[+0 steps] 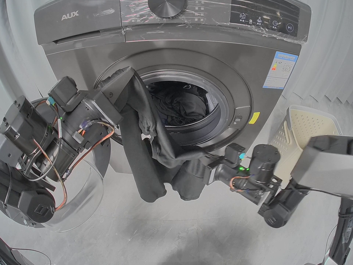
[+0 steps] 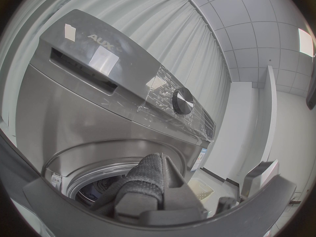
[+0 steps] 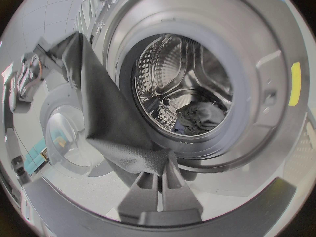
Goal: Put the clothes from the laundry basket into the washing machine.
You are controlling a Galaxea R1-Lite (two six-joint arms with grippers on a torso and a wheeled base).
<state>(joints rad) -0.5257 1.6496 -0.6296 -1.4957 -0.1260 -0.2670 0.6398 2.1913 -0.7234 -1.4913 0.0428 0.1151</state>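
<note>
A dark garment (image 1: 147, 137) hangs stretched between my two grippers in front of the washing machine's open drum (image 1: 184, 107). My left gripper (image 1: 123, 78) is shut on its upper end at the left rim of the opening, the fabric (image 2: 144, 176) bunched between the fingers. My right gripper (image 1: 200, 162) is shut on the lower end just below the opening, pinching the cloth (image 3: 144, 158). Loose folds dangle toward the floor. More dark clothes (image 3: 200, 116) lie inside the drum. The laundry basket (image 1: 305, 129) stands to the right of the machine.
The washer's glass door (image 1: 73, 188) is swung open at the left, below my left arm. Grey floor (image 1: 176, 232) lies in front of the machine. Curtains (image 2: 158, 27) hang behind it.
</note>
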